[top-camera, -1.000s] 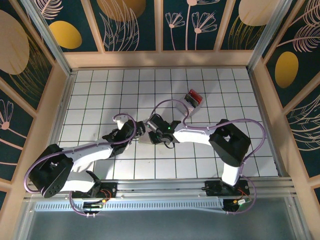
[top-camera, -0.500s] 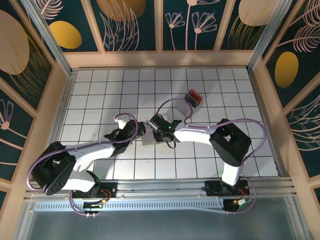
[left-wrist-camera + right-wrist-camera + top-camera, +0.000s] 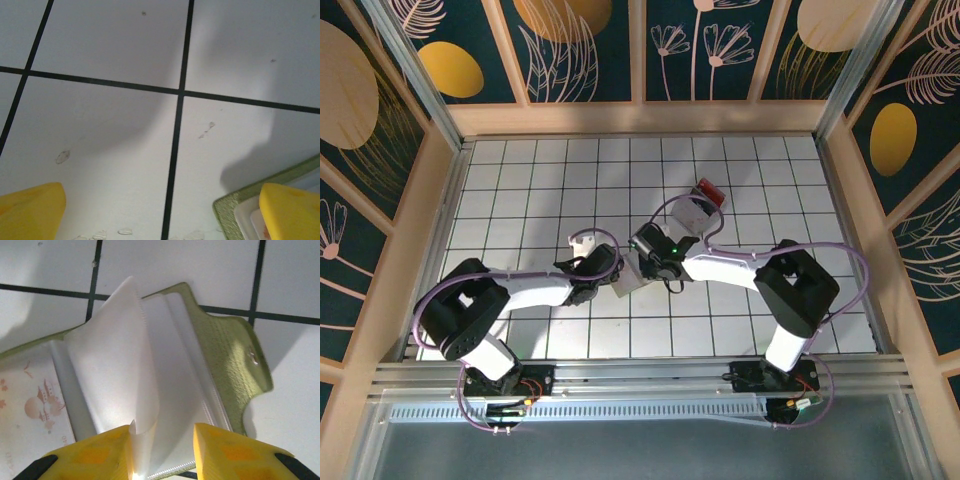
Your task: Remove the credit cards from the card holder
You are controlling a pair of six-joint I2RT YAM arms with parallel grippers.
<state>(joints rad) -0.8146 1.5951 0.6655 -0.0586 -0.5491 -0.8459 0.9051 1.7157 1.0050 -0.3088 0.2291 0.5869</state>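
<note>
Open card holder (image 3: 235,350) on the white tiled tabletop (image 3: 110,140), with both end effectors at it.
The yellow-green holder lies spread flat near the tabletop's middle, and a clear sleeve (image 3: 120,365) stands up from its spine. The right end effector (image 3: 162,435) is partly open; the sleeve rises between its yellow fingers and leans on one of them. The left end effector (image 3: 160,205) gapes wide and holds nothing, one finger over the holder's corner. A beige printed card (image 3: 30,407) sits in a pocket.
</note>
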